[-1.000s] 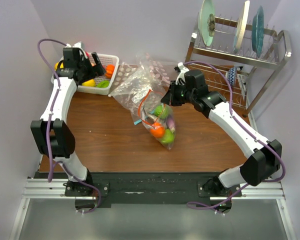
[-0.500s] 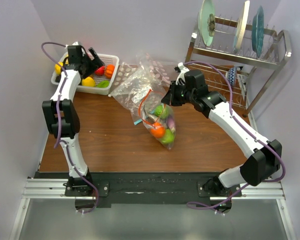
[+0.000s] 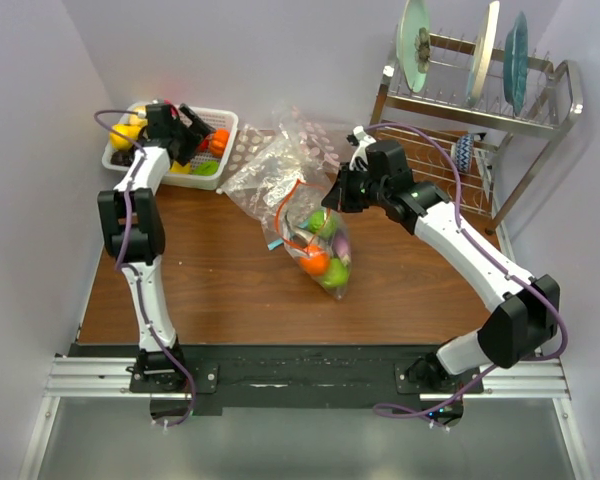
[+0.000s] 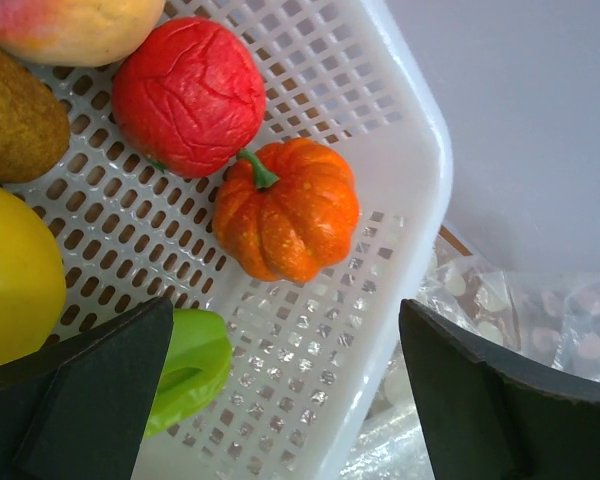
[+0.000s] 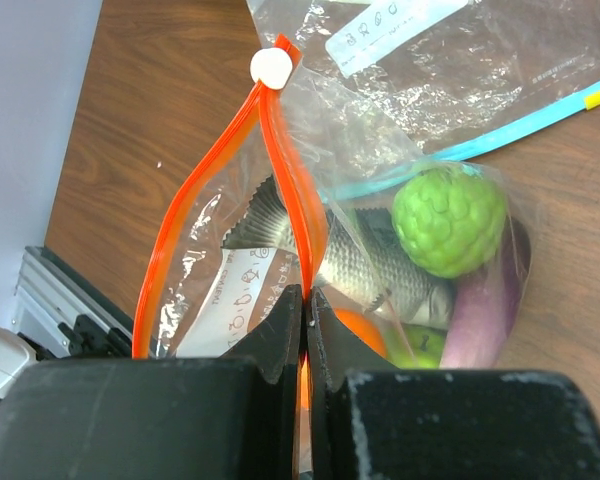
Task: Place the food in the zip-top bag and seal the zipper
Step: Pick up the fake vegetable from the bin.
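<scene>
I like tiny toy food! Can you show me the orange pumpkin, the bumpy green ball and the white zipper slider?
orange pumpkin [image 4: 285, 215]: left wrist view, middle of its ribbed body.
bumpy green ball [image 5: 450, 220]: right wrist view, centre of its knobbly surface.
white zipper slider [image 5: 271, 67]: right wrist view, centre of the round tab.

Your zip-top bag [image 3: 318, 245] lies on the table [image 3: 210, 280], clear and crinkly. It holds a bumpy green fruit [image 5: 450, 220], a purple eggplant [image 5: 488, 305], a silver fish [image 5: 355, 265] and an orange piece [image 3: 315, 263]. Its orange-red zipper [image 5: 195, 195] gapes open, and the two strands meet at a white slider [image 5: 272, 67]. In the white basket [image 4: 420, 150] lie an orange pumpkin [image 4: 285, 210], a wrinkled red fruit [image 4: 188, 108], a yellow piece [image 4: 15, 275] and a green piece [image 4: 185, 365].
</scene>
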